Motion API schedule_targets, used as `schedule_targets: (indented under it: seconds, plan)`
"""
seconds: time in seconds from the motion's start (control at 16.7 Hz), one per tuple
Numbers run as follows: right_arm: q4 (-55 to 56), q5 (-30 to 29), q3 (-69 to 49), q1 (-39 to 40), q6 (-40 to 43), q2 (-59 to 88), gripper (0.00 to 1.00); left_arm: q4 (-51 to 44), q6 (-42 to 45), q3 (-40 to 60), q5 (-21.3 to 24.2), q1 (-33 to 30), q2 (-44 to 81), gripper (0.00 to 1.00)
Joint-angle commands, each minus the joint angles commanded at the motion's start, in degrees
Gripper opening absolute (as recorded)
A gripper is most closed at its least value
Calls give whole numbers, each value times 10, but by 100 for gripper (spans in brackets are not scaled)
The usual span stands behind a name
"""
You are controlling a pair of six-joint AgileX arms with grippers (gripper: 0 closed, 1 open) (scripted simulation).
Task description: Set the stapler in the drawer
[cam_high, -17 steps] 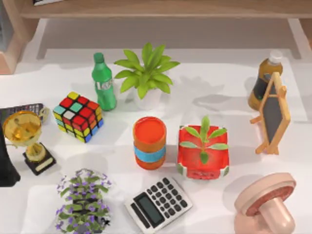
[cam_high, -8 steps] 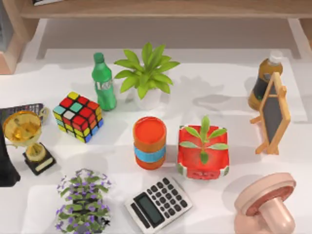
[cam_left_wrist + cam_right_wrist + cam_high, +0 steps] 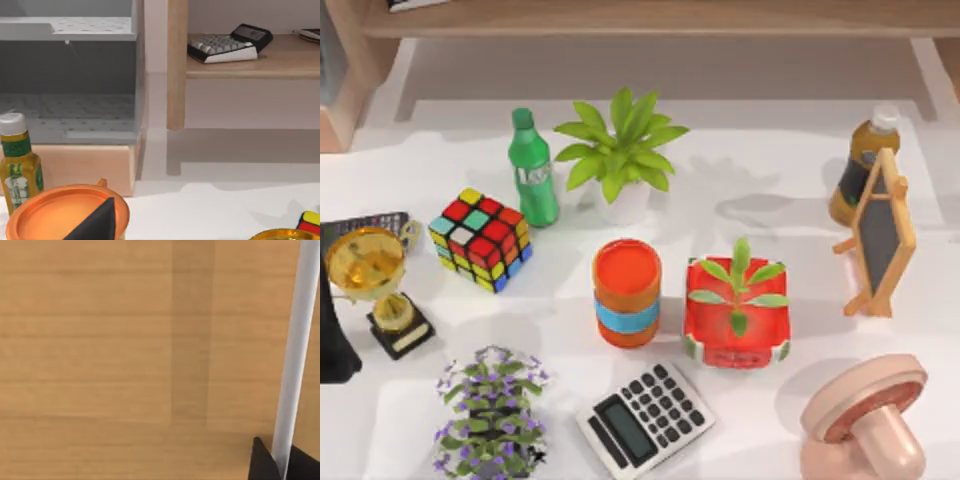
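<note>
The stapler is out of view. The drawer [image 3: 70, 107] is wooden, with a white bar handle, seen close up in the right wrist view. My left gripper [image 3: 95, 224] hangs low over a round orange thing with a handle, facing a grey, open-fronted box. My left arm [image 3: 334, 345] is a black shape at the table's left edge in the top view. My right gripper [image 3: 272, 465] sits close against a wooden face [image 3: 125, 350], with the white bar [image 3: 295, 350] handle between its fingers.
The table is crowded: green bottle [image 3: 532, 170], leafy plant [image 3: 620, 150], colour cube [image 3: 480, 238], gold trophy [image 3: 375, 285], orange can [image 3: 626, 292], red planter [image 3: 736, 310], calculator [image 3: 643, 418], purple flowers [image 3: 492, 410], pink mushroom [image 3: 865, 420], chalkboard [image 3: 878, 235], brown bottle [image 3: 860, 165]. A second calculator [image 3: 227, 44] lies on a shelf.
</note>
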State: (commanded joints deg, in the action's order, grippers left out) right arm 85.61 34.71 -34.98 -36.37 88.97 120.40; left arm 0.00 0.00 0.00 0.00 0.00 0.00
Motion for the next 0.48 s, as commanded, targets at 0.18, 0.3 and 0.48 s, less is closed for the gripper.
schedule_targets:
  seconds: [0.18, 0.3, 0.48]
  plan:
    - [-34, -30, -54, 26, 0, 19, 0, 0, 0, 0, 0, 0, 0, 100]
    - [-44, -40, -70, 35, 0, 25, 0, 0, 0, 0, 0, 0, 0, 100]
    - [-45, -39, -67, 33, -1, 23, 0, 0, 0, 0, 0, 0, 0, 100]
